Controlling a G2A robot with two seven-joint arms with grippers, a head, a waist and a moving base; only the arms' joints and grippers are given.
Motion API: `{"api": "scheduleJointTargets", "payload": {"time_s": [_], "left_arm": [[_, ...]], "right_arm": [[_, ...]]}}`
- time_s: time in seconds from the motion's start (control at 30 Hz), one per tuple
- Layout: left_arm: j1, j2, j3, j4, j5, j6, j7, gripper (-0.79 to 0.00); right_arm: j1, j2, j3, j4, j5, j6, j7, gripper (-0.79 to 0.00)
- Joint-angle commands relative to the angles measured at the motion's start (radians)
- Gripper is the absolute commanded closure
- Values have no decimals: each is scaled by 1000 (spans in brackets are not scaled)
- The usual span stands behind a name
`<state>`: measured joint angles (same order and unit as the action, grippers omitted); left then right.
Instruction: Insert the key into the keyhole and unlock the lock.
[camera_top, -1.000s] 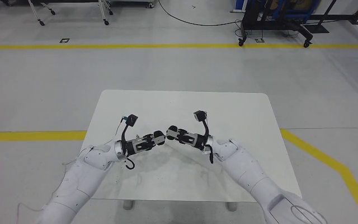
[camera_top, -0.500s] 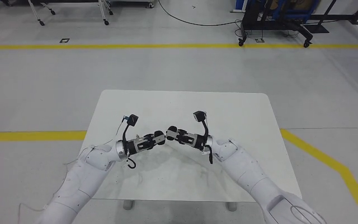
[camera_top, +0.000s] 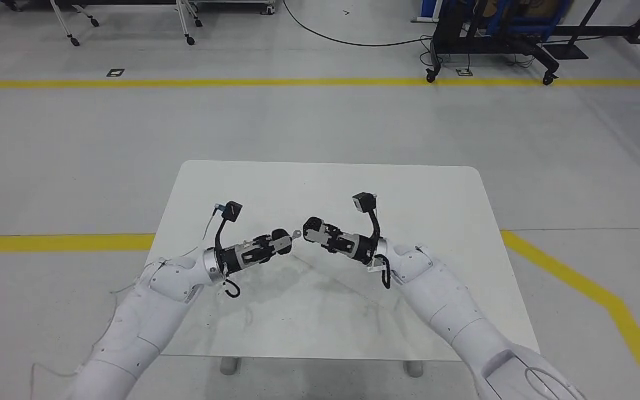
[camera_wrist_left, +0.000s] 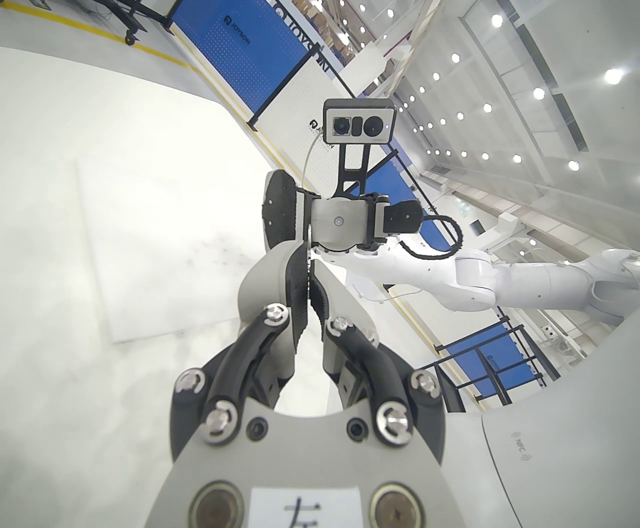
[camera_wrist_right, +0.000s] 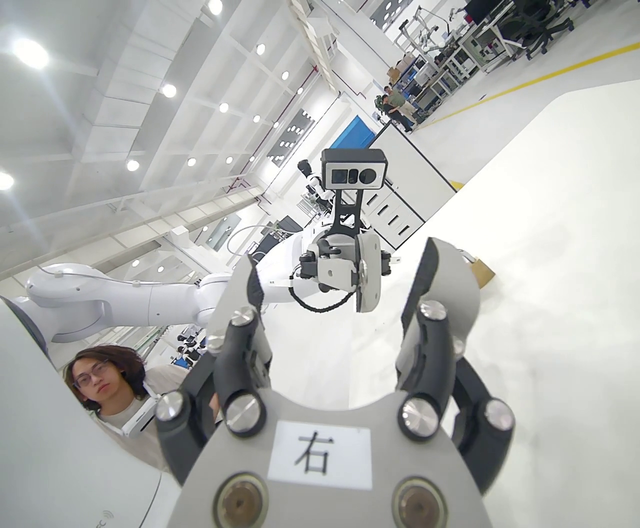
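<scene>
Above the middle of the white table (camera_top: 420, 200) my two grippers face each other with a small gap between them. My left gripper (camera_wrist_left: 306, 260) is shut, and a thin silvery key (camera_wrist_left: 309, 239) sticks out from between its pads towards the other arm. In the top view the left gripper (camera_top: 284, 240) has the key's tip (camera_top: 297, 235) ahead of it. My right gripper (camera_wrist_right: 342, 265) stands open with nothing between its fingers, just beyond the key in the top view (camera_top: 313, 228). A small tan object (camera_wrist_right: 484, 272) lies on the table, half hidden behind a right finger; I cannot tell whether it is the lock.
The table's edges (camera_top: 330, 164) are well away from both grippers. Bare tabletop (camera_top: 300, 310) lies under the arms, and grey floor with yellow lines (camera_top: 300, 83) surrounds the table.
The two grippers, which met in the middle a second ago, have drawn apart. The right gripper has pulled back to the right, and a gap now shows between them.
</scene>
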<state>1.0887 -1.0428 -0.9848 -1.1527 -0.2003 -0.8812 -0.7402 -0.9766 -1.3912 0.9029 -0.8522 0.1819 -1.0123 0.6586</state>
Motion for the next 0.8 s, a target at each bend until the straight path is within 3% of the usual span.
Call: {"api": "scheduleJointTargets", "payload": {"time_s": [0.0,0.4,0.57,0.77], "left_arm": [[-1,2,-7,3,-9,-7,-9,0],[-13,7,-34,22,5,-15,-15,0],[0,12,-57,1,138,-38,47,0],[36,11,-42,-68,258,-58,78,0]], "right_arm": [[0,0,-1,1,0,0,0,-785],[1,0,0,-1,-8,4,-2,-785],[13,42,63,-65,-262,129,3,-785],[-65,100,157,-276,-332,259,143,-785]]}}
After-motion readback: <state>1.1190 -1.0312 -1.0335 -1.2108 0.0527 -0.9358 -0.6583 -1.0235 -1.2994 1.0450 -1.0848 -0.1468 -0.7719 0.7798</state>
